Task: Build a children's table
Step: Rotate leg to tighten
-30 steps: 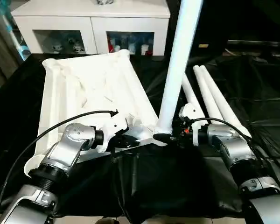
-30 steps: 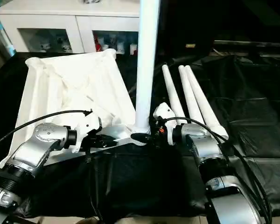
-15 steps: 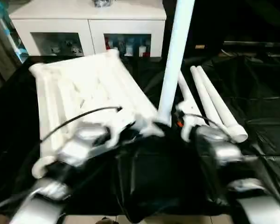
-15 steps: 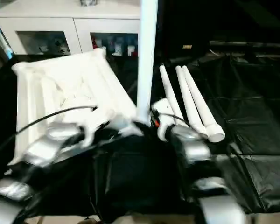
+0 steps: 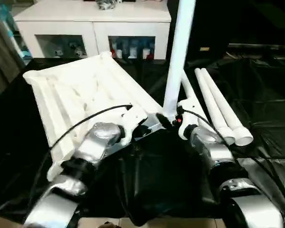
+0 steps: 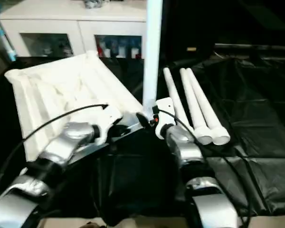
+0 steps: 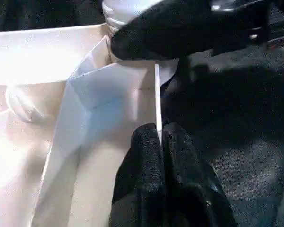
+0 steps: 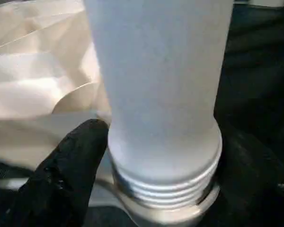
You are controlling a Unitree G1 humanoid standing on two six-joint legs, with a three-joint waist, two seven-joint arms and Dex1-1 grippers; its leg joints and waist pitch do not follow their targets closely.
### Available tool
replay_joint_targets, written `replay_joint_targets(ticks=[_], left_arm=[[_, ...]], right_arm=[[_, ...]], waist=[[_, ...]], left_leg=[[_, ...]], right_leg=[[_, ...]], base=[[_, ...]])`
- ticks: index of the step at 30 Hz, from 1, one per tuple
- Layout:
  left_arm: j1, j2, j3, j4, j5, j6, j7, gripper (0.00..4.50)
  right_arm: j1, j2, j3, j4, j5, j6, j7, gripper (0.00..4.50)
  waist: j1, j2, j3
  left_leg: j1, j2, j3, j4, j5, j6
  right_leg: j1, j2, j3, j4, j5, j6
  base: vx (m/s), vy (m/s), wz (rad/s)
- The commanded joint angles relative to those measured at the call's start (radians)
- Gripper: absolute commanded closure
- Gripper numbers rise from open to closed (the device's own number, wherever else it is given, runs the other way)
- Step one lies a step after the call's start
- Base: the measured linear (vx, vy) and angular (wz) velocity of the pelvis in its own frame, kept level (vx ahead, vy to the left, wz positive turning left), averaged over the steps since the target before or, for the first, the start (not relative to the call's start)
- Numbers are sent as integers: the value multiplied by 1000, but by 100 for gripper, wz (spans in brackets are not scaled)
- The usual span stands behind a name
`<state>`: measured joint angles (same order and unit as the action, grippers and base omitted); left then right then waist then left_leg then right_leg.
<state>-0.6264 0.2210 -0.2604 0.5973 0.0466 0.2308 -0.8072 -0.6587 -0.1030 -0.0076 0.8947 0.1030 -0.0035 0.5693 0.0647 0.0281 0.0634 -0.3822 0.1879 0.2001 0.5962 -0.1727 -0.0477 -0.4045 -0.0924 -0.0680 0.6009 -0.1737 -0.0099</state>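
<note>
The tabletop (image 5: 85,95), lying underside up on the black cloth (image 5: 266,95), is seen turned against its position of 1 second ago: its near corner now sits closer to the middle of the head views, and the upright leg (image 5: 178,57) with it. Only a small part of that shift may be camera motion, since mainly the arms and the tabletop are blurred in the pictures half a second back. The leg's threaded end is still not fully seated; in the right wrist view several thread rings (image 8: 168,189) are exposed above the corner socket. It is judged that the leg is being screwed in and that more turns are needed.

The left gripper (image 7: 158,142) is clamped on the thin edge of the tabletop's rim, its 2 fingers pressed together with the wall between them. The right gripper (image 8: 156,156) stands with its fingers (image 8: 71,161) apart on either side of the leg's base; whether they press on it cannot be told.

Counted: 1 tabletop, 1 leg upright in a corner, 3 loose legs (image 5: 218,104) lying side by side on the cloth to the right, 1 white cabinet (image 5: 92,28) behind.
</note>
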Motion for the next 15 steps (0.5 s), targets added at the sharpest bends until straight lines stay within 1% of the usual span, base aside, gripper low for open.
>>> replay_joint_targets(ticks=[1,2,3,4,5,6,7,8,9,10,11,13,14,15], left_arm=[[17,1,-13,-44,-36,-49,-56,450],[33,21,-13,-64,-46,-53,-91,450],[45,36,-12,-79,-54,-53,-118,450],[45,36,-12,-79,-54,-53,-118,450],[65,61,-17,-106,-67,-61,-167,450],[83,88,-21,-133,-77,-63,-213,450],[96,112,-25,-157,-86,-59,-252,450],[105,127,-26,-173,-90,-56,-276,450],[109,138,-24,-184,-94,-53,-291,450],[111,144,-23,-191,-97,-52,-298,450],[113,155,-22,-198,-103,-50,-311,450],[118,173,-21,-214,-112,-49,-337,450],[121,179,-20,-219,-116,-48,-347,450],[123,184,-20,-221,-117,-49,-354,450]], right_arm=[[19,2,57,-24,-5,18,108,83],[23,-20,57,-41,3,21,149,83],[26,-37,56,-54,9,24,181,83],[26,-37,56,-54,9,24,181,83],[33,-65,59,-75,19,30,237,83],[43,-95,69,-100,26,36,302,83],[53,-123,82,-123,30,38,363,83],[59,-141,90,-135,31,38,404,83],[61,-153,92,-142,36,44,432,83],[61,-160,92,-145,39,49,447,83],[61,-168,94,-152,44,54,467,83],[64,-181,97,-165,48,63,500,83],[65,-185,99,-172,50,70,518,83],[67,-189,103,-176,48,72,530,83]], waist=[[0,-3,-69],[-1,-3,-71],[-2,-3,-71],[-1,-2,-73],[0,-5,-74],[1,-4,-75],[4,-3,-77],[7,-3,-77],[8,-1,-78],[10,-2,-78],[14,-2,-79],[18,-1,-79],[21,-1,-76],[21,-1,-76]], left_leg=[[14,42,-27,-85,-310,24],[14,45,-27,-83,-291,32],[14,45,-25,-82,-279,37],[16,45,-24,-79,-261,44],[16,44,-22,-77,-250,49],[11,45,-22,-76,-218,59],[12,47,-22,-75,-208,64],[12,49,-19,-72,-183,78],[13,49,-19,-70,-179,83],[14,48,-16,-68,-166,93],[15,48,-15,-67,-158,97],[15,49,-16,-67,-163,93],[18,50,-15,-71,-195,80],[18,50,-15,-71,-195,80]], right_leg=[[42,-61,41,-78,-283,-205],[43,-62,42,-73,-257,-215],[42,-61,42,-73,-245,-219],[42,-60,42,-69,-219,-231],[43,-59,41,-69,-206,-238],[48,-58,40,-61,-172,-248],[48,-57,38,-58,-156,-251],[47,-56,39,-54,-117,-262],[46,-53,38,-51,-102,-270],[44,-52,39,-48,-77,-280],[45,-54,39,-47,-74,-284],[45,-55,39,-48,-90,-284],[43,-54,39,-54,-138,-274],[43,-54,39,-54,-138,-274]], base=[[0,0,0],[0,0,0],[0,0,0],[0,0,0],[0,0,0],[0,0,0],[0,0,0],[0,0,0],[0,0,0],[0,0,0],[0,0,0],[0,0,0],[0,0,0],[0,0,0]])
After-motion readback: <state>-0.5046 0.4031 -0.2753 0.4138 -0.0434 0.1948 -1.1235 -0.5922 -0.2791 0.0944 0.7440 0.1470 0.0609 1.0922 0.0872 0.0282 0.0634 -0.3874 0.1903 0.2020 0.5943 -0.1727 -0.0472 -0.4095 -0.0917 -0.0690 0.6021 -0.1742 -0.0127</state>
